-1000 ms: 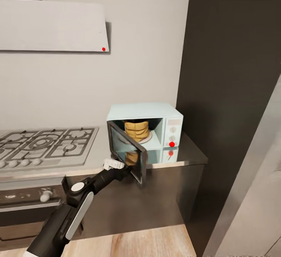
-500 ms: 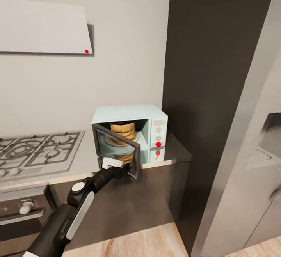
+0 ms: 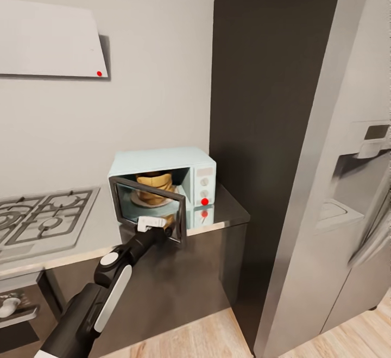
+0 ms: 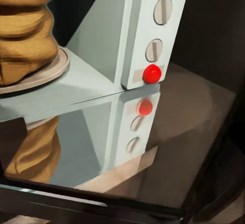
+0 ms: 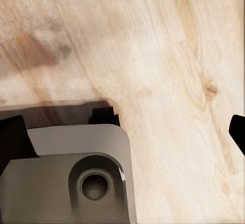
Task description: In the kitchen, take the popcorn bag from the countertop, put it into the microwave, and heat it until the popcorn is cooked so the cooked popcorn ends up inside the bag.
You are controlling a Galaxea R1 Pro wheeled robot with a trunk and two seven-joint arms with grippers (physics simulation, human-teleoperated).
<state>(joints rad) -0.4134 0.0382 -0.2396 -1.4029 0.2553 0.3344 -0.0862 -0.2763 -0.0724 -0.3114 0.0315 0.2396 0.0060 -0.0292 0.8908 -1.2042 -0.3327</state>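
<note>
Mint-blue microwave (image 3: pixel 163 176), head view: it stands at the right end of the steel surface (image 3: pixel 228 214), hard by the tall dark cabinet (image 3: pixel 266 102); its glass door (image 3: pixel 146 211) hangs partly open toward the robot.
Bag, head view: the popcorn bag (image 3: pixel 153 188) sits upright on the turntable plate (image 3: pixel 142 202) inside the cavity, so the container is already loaded.
Left gripper, head view: the left gripper (image 3: pixel 155 227) is at the door's lower edge; whether it is spread or closed cannot be told.
Risk, head view: the door is not yet shut, and a push low on its edge could slide off the frame or shove the light microwave back along the surface.
Left wrist view: the bag (image 4: pixel 23 27) rests on the plate (image 4: pixel 46 71), mirrored in the shiny surface; the red indicator light (image 4: pixel 152 73) sits beneath two white knobs (image 4: pixel 162 9).
Risk, left wrist view: the bag stands in the middle of the cavity, so a swinging door should not clip or tip it.
Right wrist view: wood floor (image 5: pixel 168 55) and a grey part of the robot (image 5: pixel 76 173); the right gripper's state cannot be told.
</note>
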